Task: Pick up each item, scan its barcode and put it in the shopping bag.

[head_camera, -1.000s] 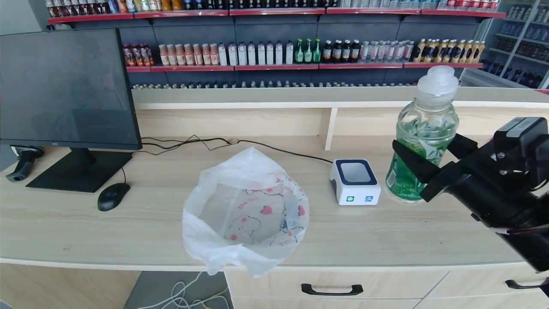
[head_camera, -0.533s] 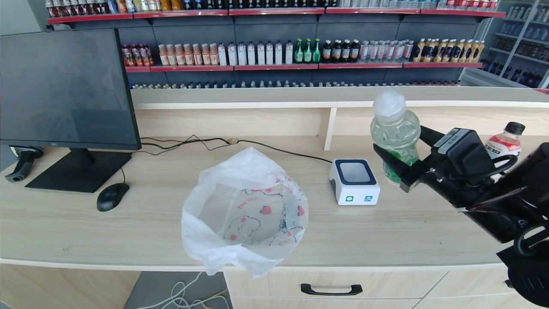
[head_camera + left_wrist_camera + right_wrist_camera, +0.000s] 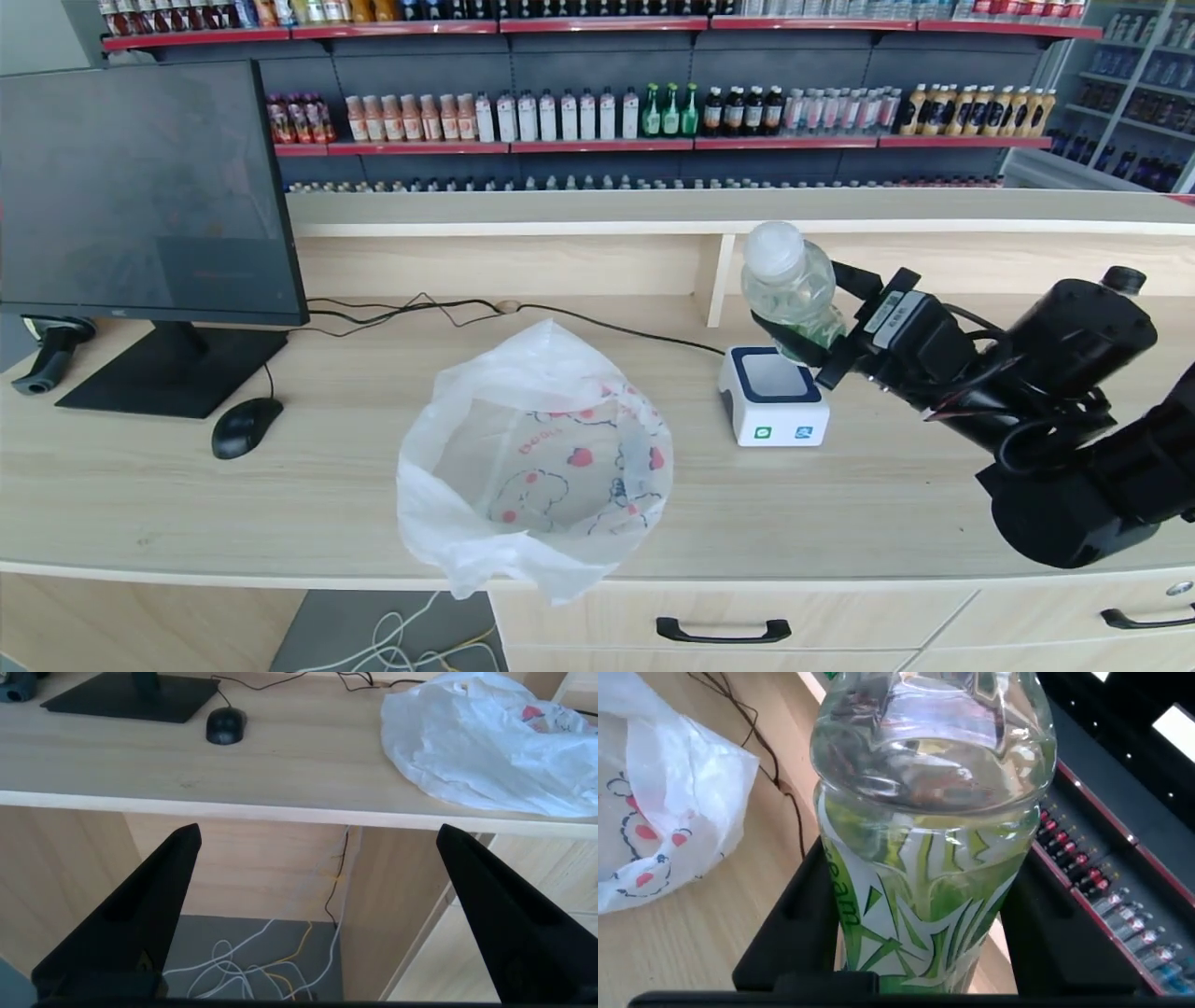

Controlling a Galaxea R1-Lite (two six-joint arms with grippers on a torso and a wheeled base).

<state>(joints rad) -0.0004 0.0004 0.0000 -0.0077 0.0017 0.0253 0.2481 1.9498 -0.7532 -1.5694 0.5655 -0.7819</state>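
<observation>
1. Right gripper (image 3: 796,299) has the bottle (image 3: 786,278) clamped around its green-label part, one finger on each side, snug against the plastic.
2. The bottle is up off the counter (image 3: 280,485), tilted so the white cap leans toward the robot's left. Its lower end hangs just over the far right corner of the scanner (image 3: 773,397). Can't tell if it's actually touching.
3. The scanner sits flat on the counter with its window facing up, just to the right of the bag (image 3: 537,457).
4. The bag is standing open near the front edge of the counter, and a bit of it droops over the edge. There's printed stuff visible inside, but I can't make out what it is.
5. Left gripper (image 3: 318,840) is spread wide with nothing in it. It's parked low in front of the counter's edge, well away from the bottle.
6. There's also a monitor (image 3: 140,187) and mouse (image 3: 245,427) on the left side of the counter.
7. A dark cap (image 3: 1122,278) pokes out from behind the right arm.
</observation>
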